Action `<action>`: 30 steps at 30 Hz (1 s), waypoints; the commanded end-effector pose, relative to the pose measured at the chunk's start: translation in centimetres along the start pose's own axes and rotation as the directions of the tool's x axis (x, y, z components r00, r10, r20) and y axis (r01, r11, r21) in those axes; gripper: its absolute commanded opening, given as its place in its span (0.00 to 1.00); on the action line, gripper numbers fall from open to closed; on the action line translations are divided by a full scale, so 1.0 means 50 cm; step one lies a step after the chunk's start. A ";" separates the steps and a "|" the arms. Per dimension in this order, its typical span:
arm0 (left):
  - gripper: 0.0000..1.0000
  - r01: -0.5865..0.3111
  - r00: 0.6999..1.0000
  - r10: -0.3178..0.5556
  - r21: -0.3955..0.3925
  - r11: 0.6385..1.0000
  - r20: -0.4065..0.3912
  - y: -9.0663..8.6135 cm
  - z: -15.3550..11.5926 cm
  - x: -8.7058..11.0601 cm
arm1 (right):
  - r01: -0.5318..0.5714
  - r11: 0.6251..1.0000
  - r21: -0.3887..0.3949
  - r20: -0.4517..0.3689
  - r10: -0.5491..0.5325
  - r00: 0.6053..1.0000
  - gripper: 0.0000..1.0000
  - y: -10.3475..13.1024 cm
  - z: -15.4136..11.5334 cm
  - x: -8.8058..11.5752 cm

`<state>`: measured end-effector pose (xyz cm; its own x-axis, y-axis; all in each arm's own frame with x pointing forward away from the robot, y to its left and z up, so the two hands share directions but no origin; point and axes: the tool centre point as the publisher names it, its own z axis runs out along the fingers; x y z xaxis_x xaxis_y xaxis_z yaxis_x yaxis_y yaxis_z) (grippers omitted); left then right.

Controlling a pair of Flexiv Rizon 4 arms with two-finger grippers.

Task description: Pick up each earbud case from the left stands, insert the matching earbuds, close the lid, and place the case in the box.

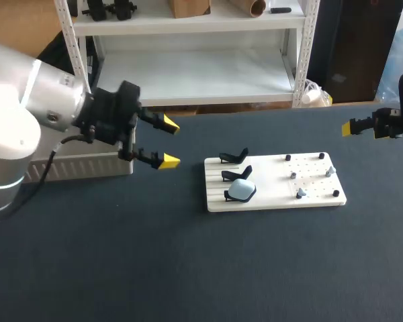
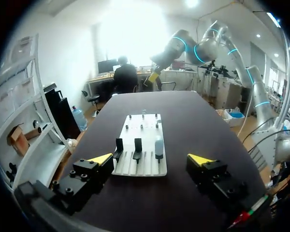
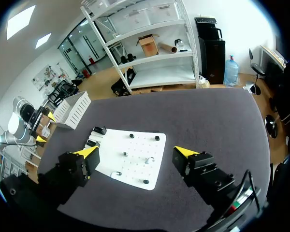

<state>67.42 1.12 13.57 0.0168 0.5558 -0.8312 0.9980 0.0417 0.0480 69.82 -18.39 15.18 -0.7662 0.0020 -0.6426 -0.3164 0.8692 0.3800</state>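
A white board (image 1: 275, 182) lies right of the table's middle. At its left end stand two empty black stands (image 1: 234, 157) and a third one holding a light-blue earbud case (image 1: 242, 191), lid shut. Small pale earbuds (image 1: 293, 175) sit on pegs at the board's right half. My left gripper (image 1: 166, 142) hangs open, left of the board and above the table, holding nothing. In the left wrist view the case (image 2: 158, 146) is ahead of the open left gripper (image 2: 150, 159). My right gripper (image 3: 135, 152) is open and empty, high above the board (image 3: 130, 157), off its far right end.
A pale slotted box (image 1: 80, 168) stands at the table's left, behind my left arm. Black pegs (image 1: 322, 156) stick up from the board's right end. Dark tabletop (image 1: 188, 268) spreads in front of the board.
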 end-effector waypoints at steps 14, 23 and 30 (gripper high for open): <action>1.00 -0.032 0.999 0.032 0.027 0.999 -0.020 -0.044 0.138 0.018 | 0.001 1.000 -0.005 -0.001 -0.001 1.000 1.00 -0.002 0.001 0.000; 0.82 -0.016 1.000 0.016 0.083 0.996 -0.002 -0.055 0.195 0.039 | 0.001 1.000 -0.005 -0.001 -0.001 1.000 1.00 -0.002 0.001 0.000; 0.78 -0.039 0.999 0.039 0.105 0.994 0.005 -0.067 0.227 0.054 | 0.001 1.000 -0.005 -0.001 -0.001 1.000 1.00 -0.002 0.001 0.000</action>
<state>64.28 -6.51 5.62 0.0548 0.5545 -0.8304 0.9978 -0.0610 0.0251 69.83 -18.39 15.18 -0.7662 0.0020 -0.6426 -0.3164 0.8692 0.3800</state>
